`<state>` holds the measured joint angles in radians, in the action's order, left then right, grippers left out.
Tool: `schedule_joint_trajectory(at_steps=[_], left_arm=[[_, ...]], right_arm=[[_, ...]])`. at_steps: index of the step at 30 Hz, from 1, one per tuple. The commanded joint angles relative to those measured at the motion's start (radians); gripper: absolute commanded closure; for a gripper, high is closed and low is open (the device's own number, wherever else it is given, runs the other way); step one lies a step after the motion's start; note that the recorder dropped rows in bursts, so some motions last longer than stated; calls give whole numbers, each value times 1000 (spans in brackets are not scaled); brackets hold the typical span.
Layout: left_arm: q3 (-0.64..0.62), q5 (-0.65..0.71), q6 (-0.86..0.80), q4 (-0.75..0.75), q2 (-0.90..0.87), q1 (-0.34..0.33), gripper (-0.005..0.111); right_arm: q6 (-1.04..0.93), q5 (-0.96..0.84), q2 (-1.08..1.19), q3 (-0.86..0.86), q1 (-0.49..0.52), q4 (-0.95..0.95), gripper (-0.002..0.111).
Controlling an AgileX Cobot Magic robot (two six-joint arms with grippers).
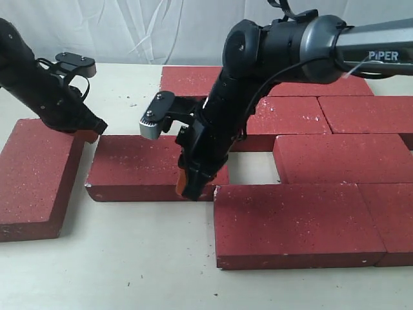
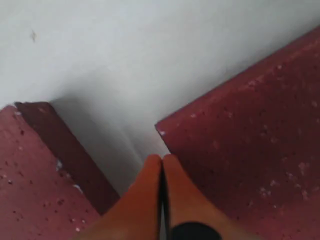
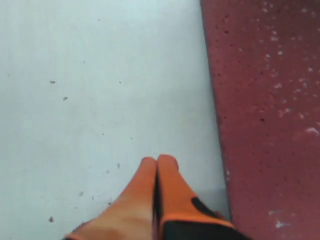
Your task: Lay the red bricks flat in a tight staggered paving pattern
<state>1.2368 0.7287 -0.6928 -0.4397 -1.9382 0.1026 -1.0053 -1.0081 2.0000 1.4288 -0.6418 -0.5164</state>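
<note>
the right arm covers parts of the back-row bricks and the right end of the loose brick. the right-side bricks and the left-side brick on the desk run past the picture's edges. the left wrist view is blurred.

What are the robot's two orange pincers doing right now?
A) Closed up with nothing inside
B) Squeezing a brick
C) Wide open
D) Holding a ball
A: in the wrist views the left pincer and the right pincer each have their orange tips pressed together with nothing between them, above the pale table beside a brick.
</note>
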Motion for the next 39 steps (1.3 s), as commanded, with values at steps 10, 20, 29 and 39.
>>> schedule_joint_trajectory(at_steps=[10, 20, 29, 39], left_arm=[[-30, -8, 110, 63, 7, -1, 107], [-49, -34, 110, 63, 7, 20, 107], [-51, -12, 109, 68, -33, 29, 107], [-37, -26, 107, 42, -60, 57, 107]], right_arm=[[260, 64, -54, -14, 218, 168, 109], [286, 104, -54, -29, 349, 160, 109], [282, 126, -54, -29, 363, 114, 109], [282, 128, -54, -29, 363, 112, 109]])
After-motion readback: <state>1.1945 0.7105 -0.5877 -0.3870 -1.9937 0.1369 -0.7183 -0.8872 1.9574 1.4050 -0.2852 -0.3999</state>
